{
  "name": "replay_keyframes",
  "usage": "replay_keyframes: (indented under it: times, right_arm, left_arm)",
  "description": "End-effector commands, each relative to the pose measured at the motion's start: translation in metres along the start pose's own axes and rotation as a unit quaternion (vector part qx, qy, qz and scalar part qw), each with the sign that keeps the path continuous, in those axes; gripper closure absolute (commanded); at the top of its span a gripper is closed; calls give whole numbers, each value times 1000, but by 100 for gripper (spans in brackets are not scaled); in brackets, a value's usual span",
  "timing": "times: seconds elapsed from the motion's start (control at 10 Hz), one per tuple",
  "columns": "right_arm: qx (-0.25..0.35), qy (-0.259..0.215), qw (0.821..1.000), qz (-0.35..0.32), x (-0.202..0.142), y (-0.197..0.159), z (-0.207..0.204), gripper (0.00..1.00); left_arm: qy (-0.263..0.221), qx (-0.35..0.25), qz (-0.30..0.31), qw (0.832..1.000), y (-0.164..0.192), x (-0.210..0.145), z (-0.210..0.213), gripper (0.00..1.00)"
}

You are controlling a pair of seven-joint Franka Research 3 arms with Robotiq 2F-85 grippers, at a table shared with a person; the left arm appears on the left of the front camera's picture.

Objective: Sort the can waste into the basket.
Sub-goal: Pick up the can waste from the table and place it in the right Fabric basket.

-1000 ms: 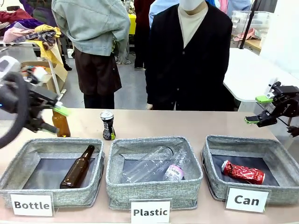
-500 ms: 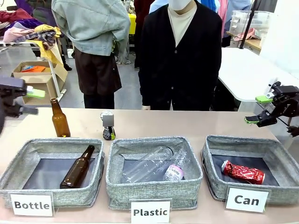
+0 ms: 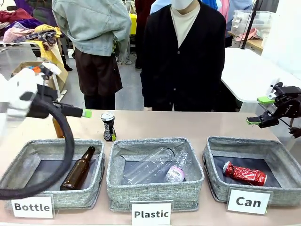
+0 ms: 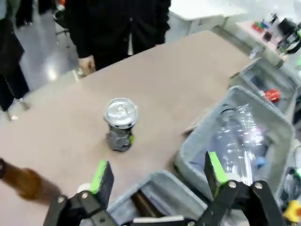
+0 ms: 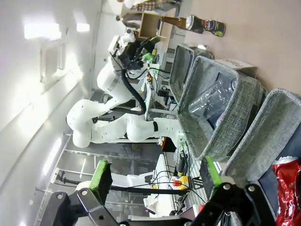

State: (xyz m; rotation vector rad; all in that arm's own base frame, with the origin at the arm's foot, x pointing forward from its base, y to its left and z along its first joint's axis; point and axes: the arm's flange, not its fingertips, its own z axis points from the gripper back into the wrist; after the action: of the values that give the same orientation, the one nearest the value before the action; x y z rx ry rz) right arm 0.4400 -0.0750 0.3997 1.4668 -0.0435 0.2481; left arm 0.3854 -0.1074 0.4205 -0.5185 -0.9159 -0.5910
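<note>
The can waste lies in two places. The crushed red can (image 3: 245, 173) is on its side on the dark floor of the grey basket (image 3: 215, 186) fronted by the white card reading "Can" (image 3: 248, 201), at the bench's right end. The black can (image 3: 108, 126) with the silver top stands upright on the bare bench (image 3: 188, 125), behind the gap between the other two bins and inside neither.

The middle bin (image 3: 117, 188), carded "Plastic", holds clear plastic bottles (image 3: 149, 170) lying down, one of them with a pink label (image 3: 176, 173). The left bin (image 3: 82, 197), carded "Bottle", holds one brown glass bottle (image 3: 79, 168) lying at a slant. A second brown bottle (image 3: 58, 129) stands on the bench behind that bin, partly hidden by the left arm.

The left jaws are spread wide and empty, in the air over the left bin; in the left wrist view the black can stands beyond them, untouched. The right jaws are also wide and empty, raised off the right end of the bench beyond the can basket.
</note>
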Motion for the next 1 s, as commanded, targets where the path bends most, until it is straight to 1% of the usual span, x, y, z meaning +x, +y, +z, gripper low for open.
replay_keyframes:
  times: [0.0, 0.1, 0.2, 0.4, 0.5, 0.6, 0.7, 0.8, 0.9]
  right_arm:
    - [-4, 2, 1000, 8, 1, 3, 0, 1]
    - [-4, 2, 1000, 8, 1, 3, 0, 1]
    - [-4, 2, 1000, 8, 1, 3, 0, 1]
    - [-4, 2, 1000, 8, 1, 3, 0, 1]
    - [-4, 2, 1000, 8, 1, 3, 0, 1]
    - [-4, 2, 1000, 8, 1, 3, 0, 1]
    - [-4, 2, 1000, 8, 1, 3, 0, 1]
    - [-4, 2, 1000, 8, 1, 3, 0, 1]
    - [-4, 2, 1000, 8, 1, 3, 0, 1]
  left_arm:
    - [2, 43, -33, 999, 7, -12, -48, 0]
    - [85, 67, 34, 994, -1, -8, -64, 0]
    - [7, 21, -21, 1000, -2, -8, -14, 0]
    - [7, 21, -21, 1000, -2, -8, -14, 0]
    - [35, 39, -14, 999, -2, -14, -36, 0]
    - [90, -28, -75, 993, 9, -10, -48, 0]
    - [92, -70, -75, 990, 27, -3, -59, 0]
    - [79, -84, -65, 991, 36, -1, -59, 0]
    - [72, -96, -56, 991, 40, -5, -44, 0]
